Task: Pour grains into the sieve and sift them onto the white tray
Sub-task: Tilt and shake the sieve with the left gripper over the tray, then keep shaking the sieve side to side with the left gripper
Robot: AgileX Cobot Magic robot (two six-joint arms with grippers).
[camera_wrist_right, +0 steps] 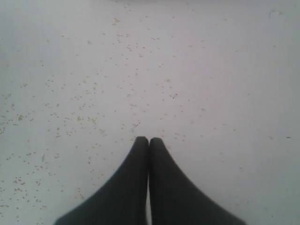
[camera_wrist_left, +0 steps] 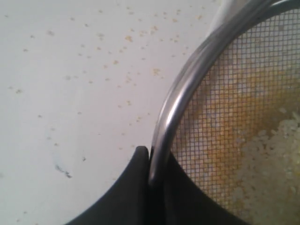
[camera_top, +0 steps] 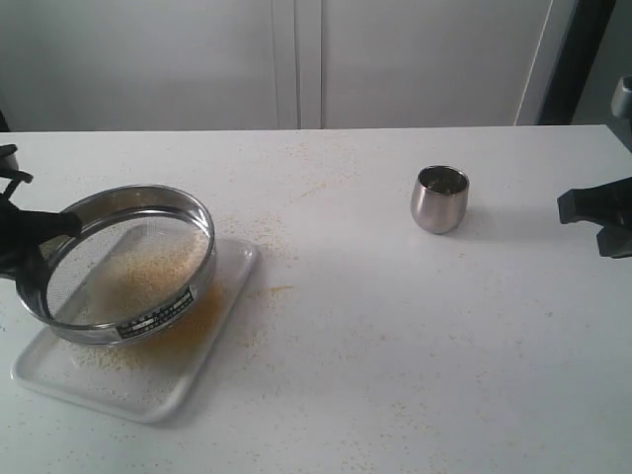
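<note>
The sieve [camera_top: 118, 262] hangs tilted over the white tray [camera_top: 148, 395], steel rim up at the left, label side low. Whitish grains [camera_top: 158, 267] lie on its mesh, and fine yellow grains [camera_top: 202, 316] are spread on the tray below. My left gripper [camera_top: 49, 232] is shut on the sieve's rim at its left edge. In the left wrist view the black fingers [camera_wrist_left: 136, 187] pinch the rim [camera_wrist_left: 187, 79], one outside and one inside over the mesh, with grains [camera_wrist_left: 276, 145] beyond. My right gripper [camera_top: 568, 207] rests at the far right, shut and empty [camera_wrist_right: 149, 140].
A small steel cup [camera_top: 439, 197] stands upright on the table right of centre. Loose grains are scattered over the white tabletop [camera_top: 326, 188], also under the right gripper [camera_wrist_right: 70, 112]. The tray sits near the table's front left corner.
</note>
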